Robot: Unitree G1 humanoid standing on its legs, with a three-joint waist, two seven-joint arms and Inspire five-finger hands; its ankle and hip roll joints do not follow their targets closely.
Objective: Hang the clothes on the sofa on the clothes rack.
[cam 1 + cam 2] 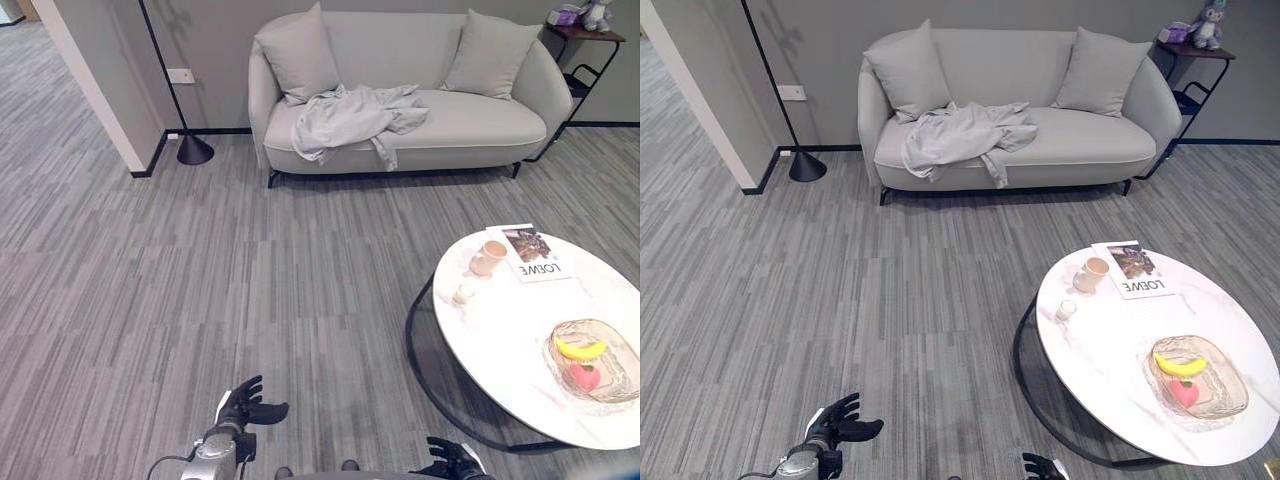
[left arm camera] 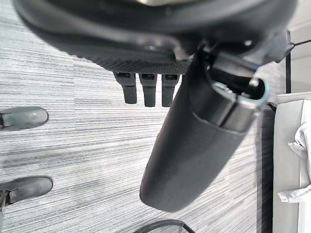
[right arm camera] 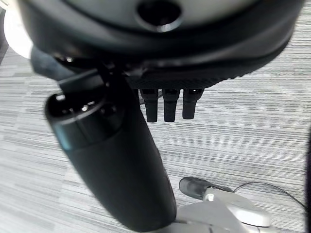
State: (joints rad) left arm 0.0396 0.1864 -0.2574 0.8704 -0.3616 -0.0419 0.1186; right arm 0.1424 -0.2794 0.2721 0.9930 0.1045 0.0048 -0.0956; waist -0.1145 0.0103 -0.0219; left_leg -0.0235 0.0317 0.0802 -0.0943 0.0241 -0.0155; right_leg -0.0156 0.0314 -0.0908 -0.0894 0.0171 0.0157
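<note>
1. Current step, as judged: approach. The garment [image 1: 352, 118] lies on the sofa [image 1: 480, 125] at the far side of the room, well apart from both hands, so nothing can be grasped yet.
2. Left hand [image 1: 247, 404]: low at the near edge of the head view, fingers straight and relaxed, holding nothing. Its wrist view shows the fingers [image 2: 148, 90] extended over bare floor.
3. Right hand [image 1: 450, 461]: at the near edge, just beside the round table [image 1: 500, 330]. Its wrist view shows straight fingers [image 3: 168, 104] and an empty palm.
4. Recommended procedure: cross the open floor toward the left half of the sofa, keeping the table on the right (its dark ring base protrudes toward the walking path). Stop facing the seat before raising either arm.
5. Grasp advice: take the cloth at a bunched fold on the seat, not at the part draping over the front edge.
6. Garment appearance: pale grey, crumpled, spread across the left seat area just below the left cushion [image 1: 295, 55], one end hanging over the seat front.
7. The black floor-lamp stand [image 1: 193, 150] is left of the sofa.
</note>
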